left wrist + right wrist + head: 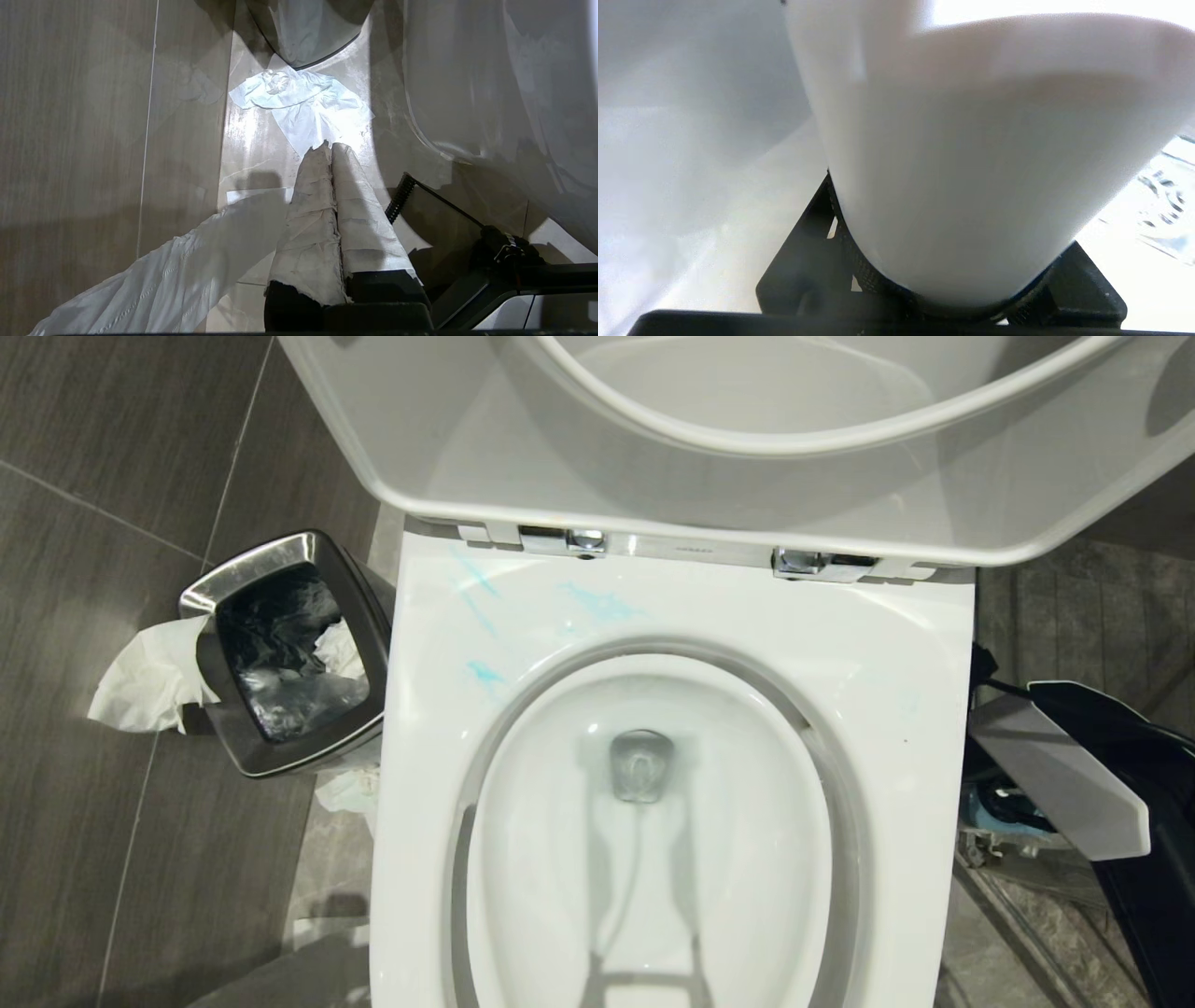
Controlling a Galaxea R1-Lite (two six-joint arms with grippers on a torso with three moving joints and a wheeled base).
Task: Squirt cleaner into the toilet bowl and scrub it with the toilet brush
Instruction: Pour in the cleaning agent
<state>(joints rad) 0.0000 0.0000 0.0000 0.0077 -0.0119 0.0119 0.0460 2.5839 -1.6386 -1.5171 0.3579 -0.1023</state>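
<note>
The toilet bowl (840, 644) fills the middle of the head view, white, with its seat and lid (709, 476) raised. Turquoise smears of cleaner (602, 602) streak the back left of the rim. My right arm (1064, 775) hangs beside the bowl's right side. In the right wrist view the right gripper (952, 214) has its black jaws curved tight round a smooth white rounded body (971, 154), which looks like the toilet brush's handle end. The bristle head is hidden. My left gripper (329, 145), its fingers wrapped in paper, is shut and empty above the floor.
A steel-rimmed waste bin (289, 653) with a black liner stands left of the bowl, with white tissue (149, 677) hanging over its side. More tissue (303, 102) lies on the floor tiles under the left gripper. Something turquoise (1004, 807) sits low beside the right arm.
</note>
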